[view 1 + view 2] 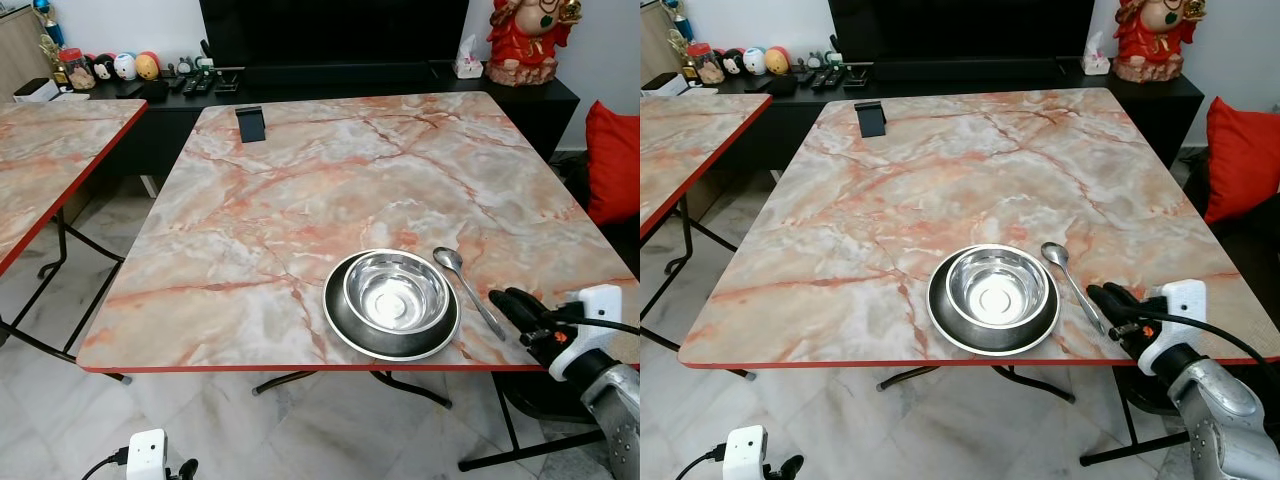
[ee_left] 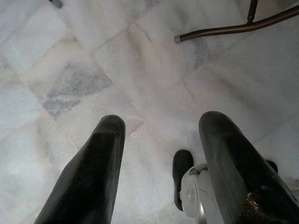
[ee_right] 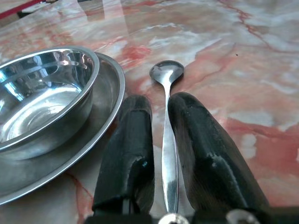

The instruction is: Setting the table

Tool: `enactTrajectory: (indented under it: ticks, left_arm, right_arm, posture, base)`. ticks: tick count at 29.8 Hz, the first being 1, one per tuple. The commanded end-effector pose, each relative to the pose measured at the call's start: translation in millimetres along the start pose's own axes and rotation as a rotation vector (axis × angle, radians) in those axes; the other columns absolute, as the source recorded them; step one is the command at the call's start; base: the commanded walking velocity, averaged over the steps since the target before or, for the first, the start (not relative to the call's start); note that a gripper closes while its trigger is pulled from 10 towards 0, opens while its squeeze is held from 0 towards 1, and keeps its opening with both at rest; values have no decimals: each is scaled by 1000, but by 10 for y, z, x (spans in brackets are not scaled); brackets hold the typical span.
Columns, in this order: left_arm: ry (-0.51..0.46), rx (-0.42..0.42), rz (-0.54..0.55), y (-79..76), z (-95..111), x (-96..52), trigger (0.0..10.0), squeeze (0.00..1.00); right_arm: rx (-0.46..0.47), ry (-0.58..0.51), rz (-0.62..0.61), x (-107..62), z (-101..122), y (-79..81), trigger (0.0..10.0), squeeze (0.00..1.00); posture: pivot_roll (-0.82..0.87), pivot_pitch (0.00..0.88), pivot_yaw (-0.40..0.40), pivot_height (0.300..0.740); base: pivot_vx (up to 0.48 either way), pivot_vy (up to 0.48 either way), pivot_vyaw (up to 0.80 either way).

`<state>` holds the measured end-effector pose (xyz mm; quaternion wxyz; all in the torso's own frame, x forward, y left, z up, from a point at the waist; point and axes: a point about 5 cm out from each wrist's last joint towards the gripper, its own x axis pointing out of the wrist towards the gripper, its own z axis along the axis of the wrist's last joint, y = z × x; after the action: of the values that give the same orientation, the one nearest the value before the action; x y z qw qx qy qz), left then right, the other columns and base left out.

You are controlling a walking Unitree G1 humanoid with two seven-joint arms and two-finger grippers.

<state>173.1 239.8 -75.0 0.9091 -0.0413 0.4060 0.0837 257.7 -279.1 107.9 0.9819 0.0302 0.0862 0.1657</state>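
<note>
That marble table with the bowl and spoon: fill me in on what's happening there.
The robot is setting a place at the marble table. A steel bowl sits inside a steel plate near the front edge, with a spoon lying just to their right. The right gripper is low at the spoon's handle end, its fingers on either side of the handle. The left gripper hangs open above the floor.

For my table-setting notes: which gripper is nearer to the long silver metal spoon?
The right gripper: its fingers flank the long silver metal spoon handle on the table. The left gripper hangs low over the floor.
</note>
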Motion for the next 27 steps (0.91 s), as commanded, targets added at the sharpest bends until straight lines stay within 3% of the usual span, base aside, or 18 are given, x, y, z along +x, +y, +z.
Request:
enactTrajectory:
  ticks: [1, 5, 8, 10, 18, 22, 27]
  left_arm:
    - [6, 15, 12, 101, -30, -29, 10000, 0]
    - [-8, 12, 19, 233, -20, -63, 10000, 0]
    - [-11, 13, 19, 241, -15, -64, 10000, 0]
    - [-13, 14, 17, 225, -4, -57, 10000, 0]
    - [-18, 22, -13, -94, 68, 33, 10000, 0]
    - [-15, 20, -15, -110, 70, 38, 10000, 0]
    - [-12, 14, -3, -13, 50, 15, 10000, 0]
  right_arm:
    - [-37, 14, -14, 3, 2, -24, 10000, 0]
    - [-120, 53, -43, 1, -25, -55, 10000, 0]
    - [-145, 69, -35, -4, -31, -58, 10000, 0]
    - [-165, 78, -24, -5, -31, -55, 10000, 0]
    - [-242, 112, -19, 6, -52, -54, 10000, 0]
    - [-255, 130, -24, 5, -97, -50, 10000, 0]
    - [-274, 149, -43, -5, -169, -59, 10000, 0]
  posture:
    - [-146, 0, 67, 707]
    - [-144, 0, 67, 707]
    - [-148, 0, 66, 707]
    - [-148, 0, 66, 707]
    - [-150, 0, 64, 707]
    - [-148, 0, 62, 707]
    - [-144, 0, 63, 707]
  base:
    - [0, 0, 0]
    - [0, 0, 0]
    - [0, 0, 0]
    - [0, 0, 0]
    - [0, 0, 0]
    - [0, 0, 0]
    - [0, 0, 0]
